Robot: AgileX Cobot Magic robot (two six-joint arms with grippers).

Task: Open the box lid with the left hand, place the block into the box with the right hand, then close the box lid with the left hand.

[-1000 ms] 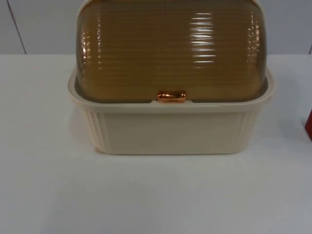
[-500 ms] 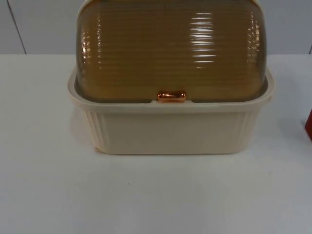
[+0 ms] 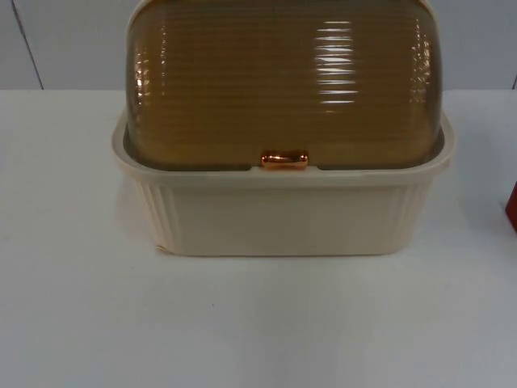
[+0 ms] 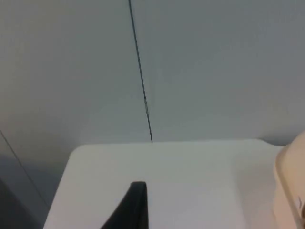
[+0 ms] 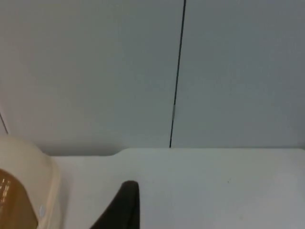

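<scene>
A cream ribbed box (image 3: 283, 214) stands in the middle of the table. Its amber ribbed dome lid (image 3: 283, 81) is down, with a copper handle (image 3: 283, 160) at the front rim. A sliver of a red block (image 3: 512, 207) lies at the table's right edge in the top view. My left gripper (image 4: 136, 205) hangs over the table's back left corner, with the box's cream wall (image 4: 290, 191) off to its side. My right gripper (image 5: 126, 205) hangs over the back right part of the table, beside the box (image 5: 40, 186) and its lid (image 5: 12, 202). Both arms are moving.
The white table (image 3: 258, 323) runs open in front of the box and to both sides. The grey partition wall (image 4: 190, 67) with a dark vertical seam (image 5: 177, 76) closes off the far edge.
</scene>
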